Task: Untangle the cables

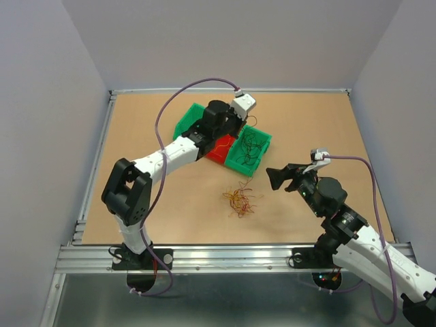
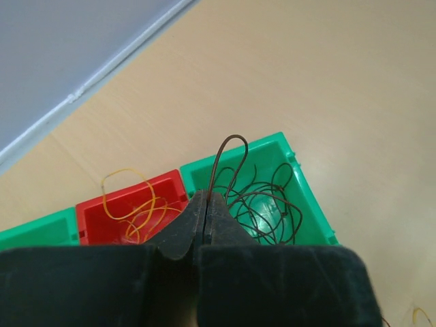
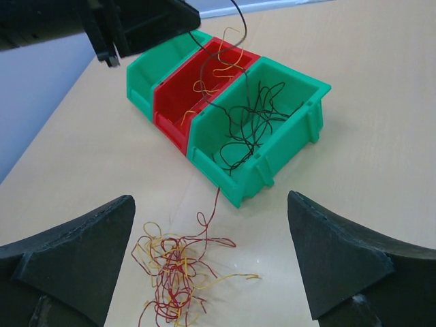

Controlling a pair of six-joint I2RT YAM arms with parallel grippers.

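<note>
No readable text, label, brand, number or sign shows in any view

The red bin point(image 3: 172, 102) sits between two green bins point(image 3: 286, 160), all plain and unpatterned. The black wires point(image 3: 248, 129) lie in one green bin, the yellow and orange wires point(image 3: 218, 71) in the red one. The loose tangle point(image 3: 174, 269) mixes red, yellow and orange on the pale tan table point(image 3: 381, 177).
</note>
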